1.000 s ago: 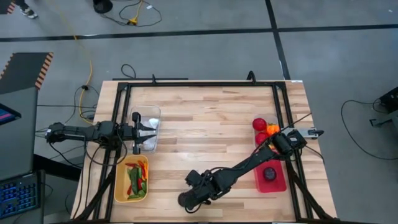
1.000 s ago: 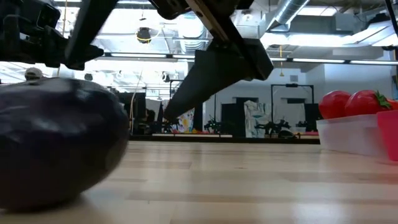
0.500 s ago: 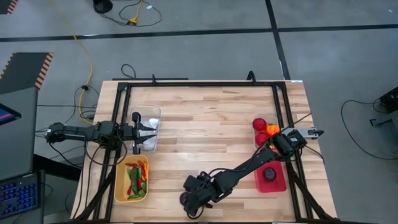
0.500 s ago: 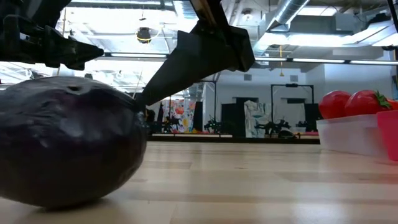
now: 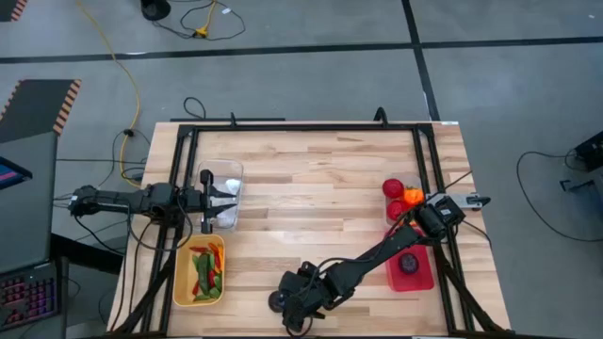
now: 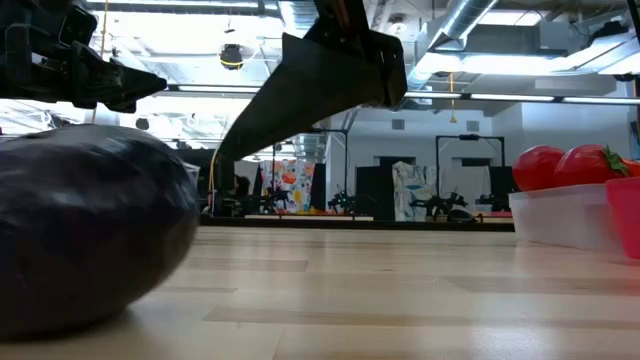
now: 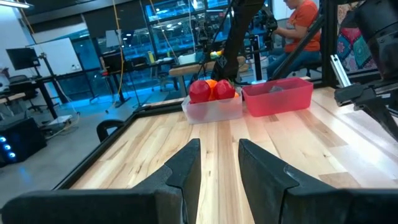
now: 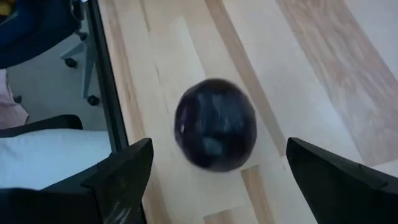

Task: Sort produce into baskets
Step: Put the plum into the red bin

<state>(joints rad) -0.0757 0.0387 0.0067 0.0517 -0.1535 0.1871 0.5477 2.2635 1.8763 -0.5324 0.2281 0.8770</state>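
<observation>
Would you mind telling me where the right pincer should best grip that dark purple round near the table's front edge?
Probably across the widest middle of the dark purple round, from straight above. It lies free on the table, and the open right pincer is still above and to one side of it.

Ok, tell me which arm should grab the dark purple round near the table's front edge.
The right. Its right gripper hangs open above and just beside the purple round, fingers not yet around it. The left gripper waits far off over the clear bin at the table's left side.
</observation>
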